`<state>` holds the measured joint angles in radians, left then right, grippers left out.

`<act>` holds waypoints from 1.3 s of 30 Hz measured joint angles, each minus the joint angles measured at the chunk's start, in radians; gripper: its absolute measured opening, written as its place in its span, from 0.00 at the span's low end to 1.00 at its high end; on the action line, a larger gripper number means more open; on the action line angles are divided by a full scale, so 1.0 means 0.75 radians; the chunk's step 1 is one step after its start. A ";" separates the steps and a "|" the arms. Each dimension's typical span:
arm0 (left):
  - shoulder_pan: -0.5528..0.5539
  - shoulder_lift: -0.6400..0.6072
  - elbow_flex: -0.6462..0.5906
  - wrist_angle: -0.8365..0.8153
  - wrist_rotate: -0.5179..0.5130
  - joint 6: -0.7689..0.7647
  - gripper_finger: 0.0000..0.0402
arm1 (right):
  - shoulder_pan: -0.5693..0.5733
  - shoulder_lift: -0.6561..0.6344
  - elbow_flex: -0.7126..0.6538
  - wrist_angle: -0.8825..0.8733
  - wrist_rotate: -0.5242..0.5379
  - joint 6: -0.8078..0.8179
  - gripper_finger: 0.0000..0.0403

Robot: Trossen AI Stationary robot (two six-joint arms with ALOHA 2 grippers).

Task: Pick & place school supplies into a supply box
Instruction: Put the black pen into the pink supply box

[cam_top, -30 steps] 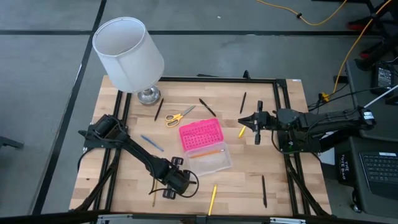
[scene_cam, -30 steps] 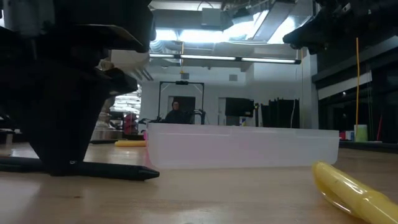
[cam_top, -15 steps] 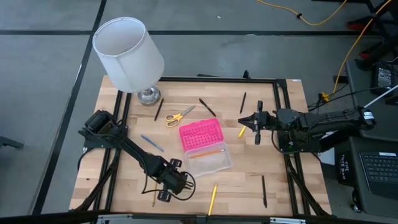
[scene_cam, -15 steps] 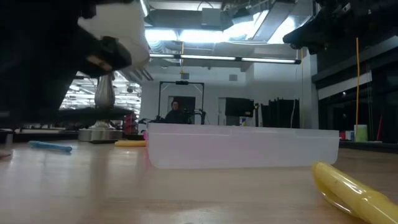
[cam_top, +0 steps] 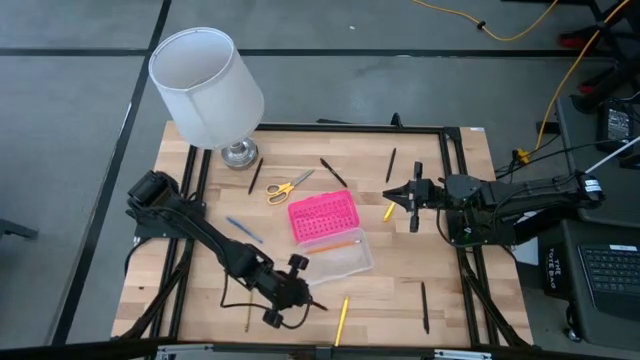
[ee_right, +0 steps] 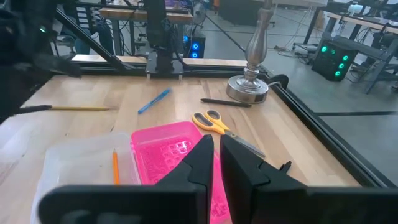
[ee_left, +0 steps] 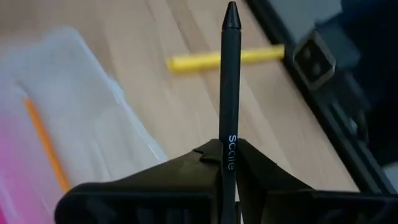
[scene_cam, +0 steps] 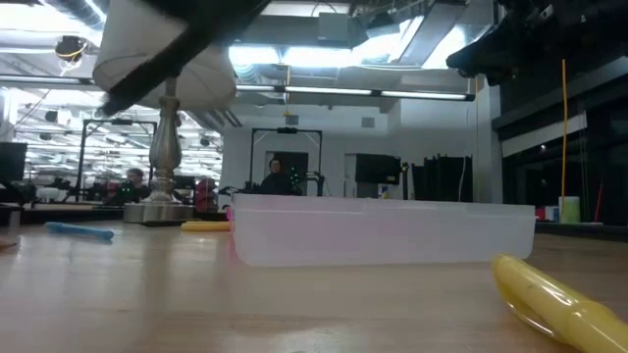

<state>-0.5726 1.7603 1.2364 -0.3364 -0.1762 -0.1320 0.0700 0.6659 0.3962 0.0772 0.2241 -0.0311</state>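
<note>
Black pen [ee_left: 229,93] sticks forward from the left gripper [ee_left: 228,163], clamped tight between its fingers, lower end hidden; supply box [cam_top: 331,240] lies just beside. Right gripper [cam_top: 413,197] hovers beyond it, fingers narrowly parted, holding nothing

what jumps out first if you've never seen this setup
The big white-shaded lamp at the table's far left corner, then the bright pink lid of the open supply box mid-table, an orange pencil in its clear base. Near the front edge, the left gripper is shut on a black pen.
</note>
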 joint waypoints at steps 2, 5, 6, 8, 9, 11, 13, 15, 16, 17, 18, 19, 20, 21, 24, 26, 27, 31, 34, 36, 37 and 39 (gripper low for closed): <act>0.005 -0.015 0.001 0.046 -0.040 0.026 0.03 | 0.000 0.000 0.000 0.000 0.000 0.000 0.09; 0.021 -0.040 0.001 0.120 -0.098 0.031 0.03 | 0.000 0.000 0.000 0.000 0.000 0.000 0.09; 0.028 -0.049 0.001 0.136 -0.118 0.031 0.03 | 0.000 0.000 0.000 0.000 0.000 0.000 0.09; 0.044 -0.066 0.001 0.175 -0.145 0.031 0.03 | 0.000 0.000 0.000 0.000 0.000 0.000 0.09; 0.053 -0.073 0.001 0.186 -0.151 0.031 0.03 | 0.000 0.000 0.000 0.000 0.000 0.000 0.09; 0.074 -0.081 0.001 0.207 -0.152 0.031 0.03 | 0.000 0.000 0.001 0.000 0.000 0.002 0.09; 0.096 -0.082 0.001 0.214 -0.155 0.031 0.03 | 0.000 0.000 0.001 0.000 0.000 0.003 0.09; 0.119 -0.082 0.001 0.214 -0.186 0.040 0.03 | 0.000 0.000 0.001 -0.001 0.000 0.003 0.09; 0.130 -0.082 0.001 0.214 -0.216 0.043 0.03 | 0.000 0.000 0.001 0.000 0.000 0.003 0.09; 0.141 -0.082 0.001 0.214 -0.245 0.044 0.03 | 0.000 0.000 0.001 -0.001 0.000 0.003 0.09; 0.153 -0.082 0.001 0.214 -0.262 0.044 0.03 | 0.000 0.000 0.001 -0.001 0.000 0.002 0.09; 0.164 -0.082 0.001 0.217 -0.266 0.048 0.03 | 0.000 0.000 0.001 -0.001 0.000 0.004 0.09; 0.175 -0.082 0.001 0.226 -0.263 0.053 0.03 | 0.000 0.000 0.001 -0.001 0.000 0.005 0.09; 0.184 -0.082 0.001 0.245 -0.258 0.053 0.03 | 0.000 0.000 0.001 -0.001 -0.004 0.005 0.09; 0.217 -0.082 0.001 0.280 -0.252 -0.024 0.03 | 0.000 0.000 0.001 -0.001 -0.022 0.005 0.09; 0.241 -0.082 -0.001 0.274 -0.250 -0.109 0.03 | 0.000 0.000 0.001 -0.001 -0.021 0.003 0.09; 0.251 -0.082 -0.002 0.267 -0.247 -0.137 0.03 | 0.000 0.000 0.001 -0.001 -0.021 0.003 0.09; 0.267 -0.081 -0.003 0.250 -0.230 -0.159 0.03 | 0.000 0.000 0.001 -0.001 -0.021 0.003 0.09; 0.265 -0.077 -0.003 0.238 -0.242 -0.188 0.04 | 0.000 0.000 0.001 -0.001 -0.021 0.002 0.09; 0.266 -0.077 -0.003 0.228 -0.247 -0.207 0.04 | 0.000 0.000 0.001 -0.001 -0.021 0.002 0.09; 0.267 -0.077 -0.003 0.218 -0.252 -0.224 0.04 | 0.000 0.000 0.001 -0.001 -0.021 0.002 0.09; 0.267 -0.077 -0.003 0.190 -0.260 -0.255 0.04 | 0.000 0.000 0.001 -0.001 -0.021 0.001 0.09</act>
<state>-0.3721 1.7023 1.2339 -0.1940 -0.3715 -0.3232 0.0696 0.6659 0.3965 0.0765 0.2081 -0.0301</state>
